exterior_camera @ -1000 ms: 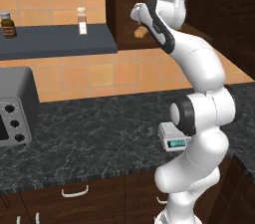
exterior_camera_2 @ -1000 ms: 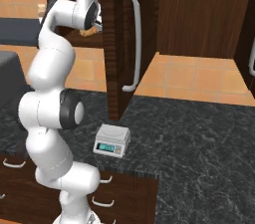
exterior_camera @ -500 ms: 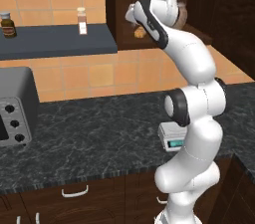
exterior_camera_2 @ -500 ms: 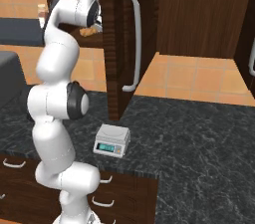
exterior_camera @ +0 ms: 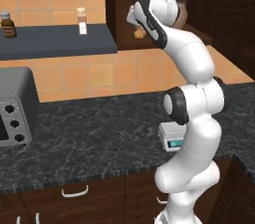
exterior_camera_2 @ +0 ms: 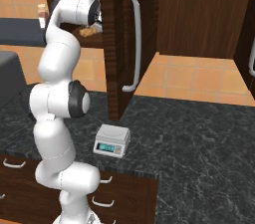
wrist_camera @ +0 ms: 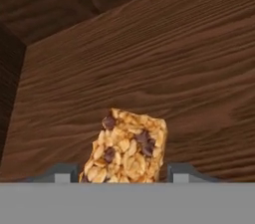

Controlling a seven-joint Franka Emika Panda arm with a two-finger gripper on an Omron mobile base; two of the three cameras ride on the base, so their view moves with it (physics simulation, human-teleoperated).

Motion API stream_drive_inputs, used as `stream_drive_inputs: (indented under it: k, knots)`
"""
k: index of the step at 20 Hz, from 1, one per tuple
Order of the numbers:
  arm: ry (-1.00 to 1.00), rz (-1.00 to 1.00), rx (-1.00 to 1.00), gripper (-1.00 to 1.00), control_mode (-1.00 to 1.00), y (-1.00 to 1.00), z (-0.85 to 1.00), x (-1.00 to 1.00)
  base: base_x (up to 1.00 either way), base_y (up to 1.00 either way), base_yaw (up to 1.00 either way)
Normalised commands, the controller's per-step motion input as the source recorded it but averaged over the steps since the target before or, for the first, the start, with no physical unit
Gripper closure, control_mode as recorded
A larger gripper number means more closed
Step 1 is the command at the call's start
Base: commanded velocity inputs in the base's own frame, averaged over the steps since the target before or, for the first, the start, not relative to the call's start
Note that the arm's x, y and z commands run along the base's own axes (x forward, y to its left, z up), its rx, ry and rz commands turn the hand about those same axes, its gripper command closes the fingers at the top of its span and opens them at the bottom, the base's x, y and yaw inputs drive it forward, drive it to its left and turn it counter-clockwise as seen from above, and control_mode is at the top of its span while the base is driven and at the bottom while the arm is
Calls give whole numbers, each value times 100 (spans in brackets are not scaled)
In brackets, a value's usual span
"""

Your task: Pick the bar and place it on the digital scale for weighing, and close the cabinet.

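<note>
Still reaching into the cabinet, the arm — across the last second the upper links have barely moved, and the bar (wrist_camera: 127, 146) is still at the opening. On the hand view it sits right between the two finger tips of the gripper (wrist_camera: 123, 173), chocolate chips and all, with the tips standing close on either side of it; it reads as still open around the bar, though the lower part is cut off at the bottom edge. Behind it is dark wood grain, the cabinet's inside. From the left base view the tan lump shows at the cabinet's open mouth, just beside the wrist.

So we're still in the pick step: the bar is yet to be gripped and lifted, placing not begun. The digital scale (exterior_camera_2: 112, 140) waits on the counter (exterior_camera_2: 199, 138), below the cabinet and just beside its open door, nothing on its platform yet.

What next calls for, by my reading: grip the bar, clear the cabinet's front edge, then a long drop down to the scale, landing on a small platform. After that, the door with its long silver handle (exterior_camera_2: 134, 39) needs swinging shut.
</note>
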Motion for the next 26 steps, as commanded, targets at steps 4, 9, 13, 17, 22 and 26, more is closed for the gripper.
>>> stream_drive_inputs:
  k: [4,9,13,17,22,26]
  knots:
    - [33,0,-2,100,-100,23,-100,0,0,0,0]
    - [23,0,1,100,-100,6,-56,-5,0,0,0]
    - [1,-1,6,100,-100,0,30,-30,0,0,0]
    - [12,-10,24,100,-100,1,33,-96,0,0,0]
    - [22,-12,15,100,-100,7,2,-100,0,0,0]
    - [33,-9,9,100,-100,16,-35,-100,0,0,0]
